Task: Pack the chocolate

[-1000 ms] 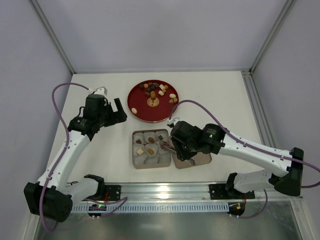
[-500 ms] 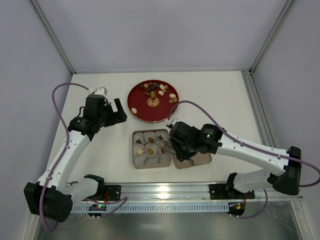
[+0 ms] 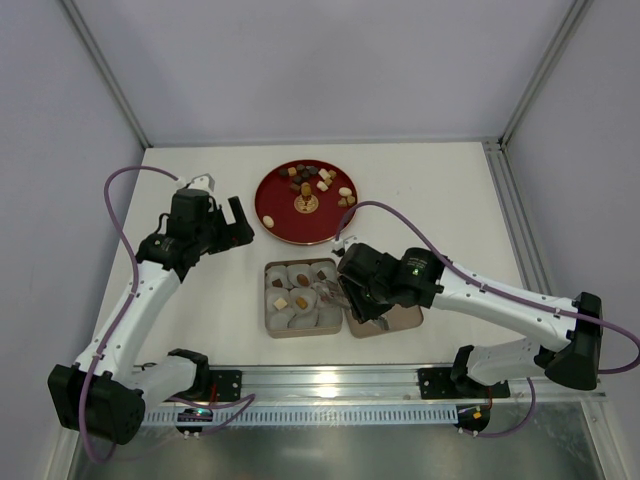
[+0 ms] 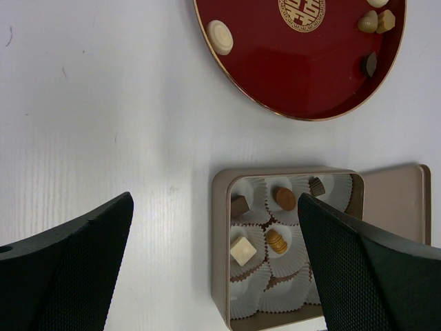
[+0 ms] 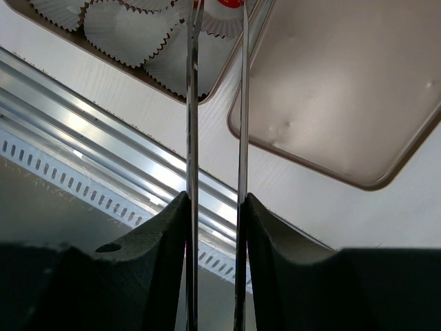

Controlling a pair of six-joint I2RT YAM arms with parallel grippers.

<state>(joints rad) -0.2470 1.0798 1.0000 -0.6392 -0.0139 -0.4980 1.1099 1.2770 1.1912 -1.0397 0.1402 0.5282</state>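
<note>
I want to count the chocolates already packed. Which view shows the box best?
The left wrist view: the box lies open and large, five chocolates showing in its cups, only its right edge hidden. The top view shows it small, the tongs over part of it. The right wrist view shows only a corner.

Loads of room over the bare white tabletop point(image 3: 450, 190) at the right of the frame. The middle's cramped: round dark-red plate point(image 3: 275, 215) up top, tan square tin point(image 3: 267, 300) just below it, only a thin strip between. The right gripper point(image 3: 345, 290), clamping thin metal tongs point(image 5: 192, 124), blocks the tin's right side and overhangs the flat tan lid point(image 3: 402, 322).
</note>
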